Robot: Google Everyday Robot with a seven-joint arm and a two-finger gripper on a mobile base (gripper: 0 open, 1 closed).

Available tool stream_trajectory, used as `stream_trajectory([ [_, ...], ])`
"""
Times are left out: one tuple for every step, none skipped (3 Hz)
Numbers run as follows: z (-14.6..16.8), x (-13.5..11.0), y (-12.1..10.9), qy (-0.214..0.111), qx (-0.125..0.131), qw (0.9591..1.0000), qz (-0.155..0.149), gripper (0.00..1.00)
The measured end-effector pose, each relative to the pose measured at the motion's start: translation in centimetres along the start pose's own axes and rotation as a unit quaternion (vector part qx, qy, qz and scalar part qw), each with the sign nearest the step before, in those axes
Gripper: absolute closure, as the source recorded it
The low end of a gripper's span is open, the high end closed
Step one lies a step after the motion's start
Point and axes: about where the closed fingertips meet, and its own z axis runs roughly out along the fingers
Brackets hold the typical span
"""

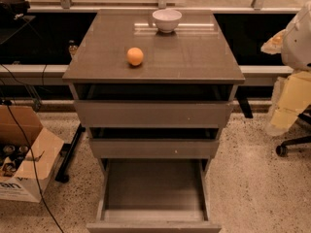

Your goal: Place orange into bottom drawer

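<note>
The orange [135,56] sits on the cabinet's grey-brown top [194,57], left of centre and toward the front. The bottom drawer [153,188] is pulled far out, and its plain grey interior holds nothing. The two upper drawers [153,113] are each pulled out a little. My gripper is in view at the right edge, open. A white rounded shape [297,38] at the right edge is part of my arm, and yellowish fingers show on it.
A white bowl [166,20] stands at the back of the cabinet top. An open cardboard box [24,164] with cables sits on the floor at left. An office chair base [291,144] is at right.
</note>
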Motion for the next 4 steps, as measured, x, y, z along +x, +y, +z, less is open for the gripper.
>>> stream_trajectory([
  [0.0, 0.0, 0.0, 0.000, 0.000, 1.0000, 0.000, 0.00],
  [1.7, -3.7, -1.2, -0.059, 0.009, 0.9982, 0.002, 0.00],
  [4.4, -8.9, -2.6, -0.133, -0.001, 0.9912, 0.001, 0.00],
  [7.0, -12.6, -4.0, -0.172, -0.020, 0.9849, -0.004, 0.00],
])
